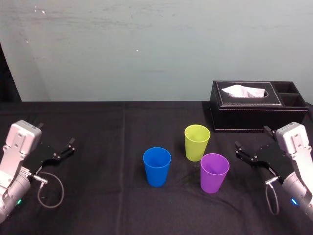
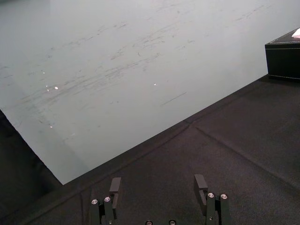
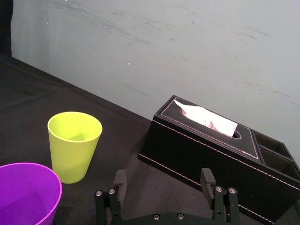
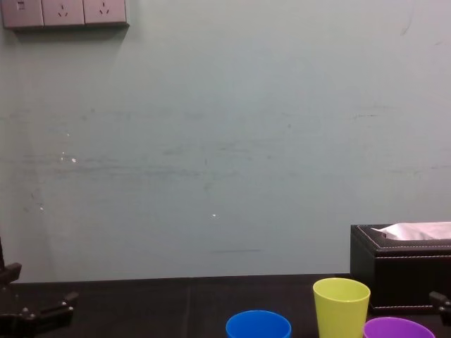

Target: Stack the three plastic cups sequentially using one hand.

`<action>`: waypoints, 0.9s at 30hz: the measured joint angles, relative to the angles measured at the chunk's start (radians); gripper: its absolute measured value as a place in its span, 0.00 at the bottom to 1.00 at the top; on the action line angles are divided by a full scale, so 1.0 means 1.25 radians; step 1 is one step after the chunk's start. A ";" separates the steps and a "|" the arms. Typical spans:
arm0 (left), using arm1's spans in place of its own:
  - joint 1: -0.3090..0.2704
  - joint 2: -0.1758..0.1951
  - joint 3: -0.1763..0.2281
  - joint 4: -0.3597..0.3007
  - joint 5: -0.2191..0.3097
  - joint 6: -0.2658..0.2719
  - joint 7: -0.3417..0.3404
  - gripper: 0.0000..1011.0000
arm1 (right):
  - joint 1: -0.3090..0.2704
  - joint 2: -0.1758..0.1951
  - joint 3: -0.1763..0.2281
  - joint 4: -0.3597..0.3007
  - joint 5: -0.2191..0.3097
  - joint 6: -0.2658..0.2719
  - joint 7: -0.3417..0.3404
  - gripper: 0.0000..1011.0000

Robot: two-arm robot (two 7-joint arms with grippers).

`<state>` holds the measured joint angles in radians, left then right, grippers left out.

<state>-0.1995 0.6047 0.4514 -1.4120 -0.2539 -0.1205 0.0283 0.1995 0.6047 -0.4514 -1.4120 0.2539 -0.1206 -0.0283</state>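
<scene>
Status: no stacking done yet. Three cups stand upright, mouths up, each on its own on the dark surface (image 1: 98, 196), none nested in another. Blue cup (image 1: 157, 166) sits near the middle, well apart from the other two. Yellow-green cup (image 1: 197, 142) stands farther back and to the right of it. Purple cup (image 1: 214, 172) is nearest the robot's right side, just beside the yellow-green one; from the head view a narrow gap seems to separate them, though I cannot be sure. Black tissue box (image 1: 257, 105) sits behind the cups at the right rear, apart from all of them. Right end effector (image 1: 251, 137) hovers low at the right, near the purple cup but not touching it; in its wrist view the fingers are spread wide with nothing between them. Left end effector (image 1: 66, 149) sits at the far left, well away from the cups, likewise spread wide and empty. Judgement: task is at its start. Everything is left to do: one cup grasped and set into a second, then that pair or the third cup brought together for a stack of three. Right arm looks better placed for the first pick, the purple cup being closest.
</scene>
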 joint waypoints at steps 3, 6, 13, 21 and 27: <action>0.000 0.000 0.000 0.000 0.000 0.000 0.000 0.99 | 0.000 0.000 0.000 0.000 0.000 0.000 0.000 0.99; 0.000 0.000 0.000 0.000 0.000 0.000 0.000 0.99 | 0.000 0.000 0.000 0.000 0.000 0.000 0.000 0.99; 0.000 0.000 0.000 0.000 0.000 0.000 0.000 0.99 | 0.000 0.000 0.000 0.000 0.000 0.000 0.000 0.99; 0.000 0.000 0.000 0.000 0.000 0.000 0.000 0.99 | 0.000 0.000 0.000 0.000 0.000 0.000 0.000 0.99; 0.000 0.000 0.000 0.000 0.000 0.000 0.000 0.99 | 0.000 0.000 0.000 0.000 0.000 0.000 0.000 0.99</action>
<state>-0.1995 0.6046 0.4514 -1.4120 -0.2539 -0.1205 0.0283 0.1995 0.6047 -0.4514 -1.4120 0.2539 -0.1206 -0.0283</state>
